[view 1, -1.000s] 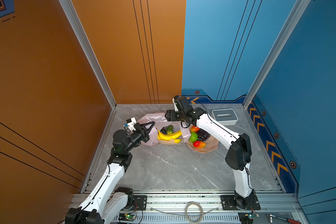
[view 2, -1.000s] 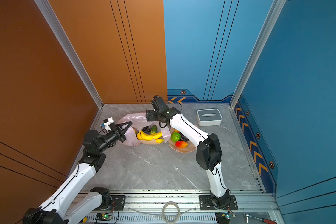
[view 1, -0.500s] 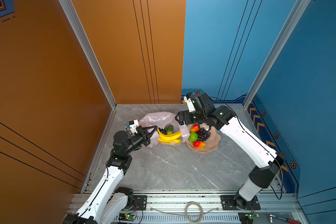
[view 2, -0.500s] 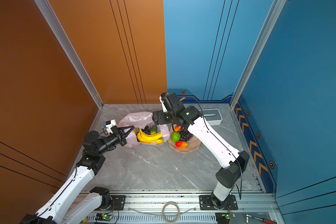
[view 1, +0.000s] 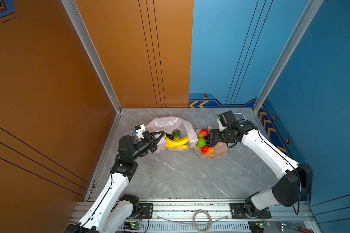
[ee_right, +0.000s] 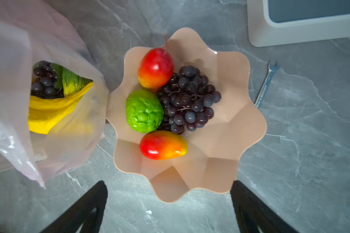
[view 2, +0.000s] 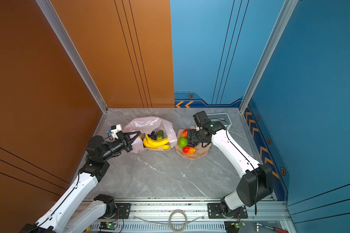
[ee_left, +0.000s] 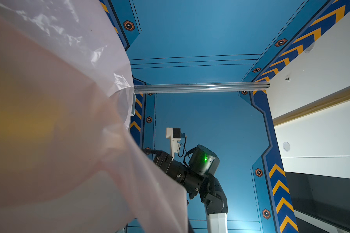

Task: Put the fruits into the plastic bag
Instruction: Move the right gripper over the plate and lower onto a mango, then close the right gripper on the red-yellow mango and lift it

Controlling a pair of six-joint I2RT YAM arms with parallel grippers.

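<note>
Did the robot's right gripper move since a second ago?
Yes. In a top view the right gripper moved rightward, away from the crinkly pale-pink plastic bag, and now hangs with open jaws over the peach scalloped bowl, which stayed put.

2 overhead cams, same scene, wrist cams close

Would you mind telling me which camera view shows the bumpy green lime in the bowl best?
The right wrist view: the lime is close, sharp and unobstructed. Both top views show it only small; the left wrist view misses it.
</note>
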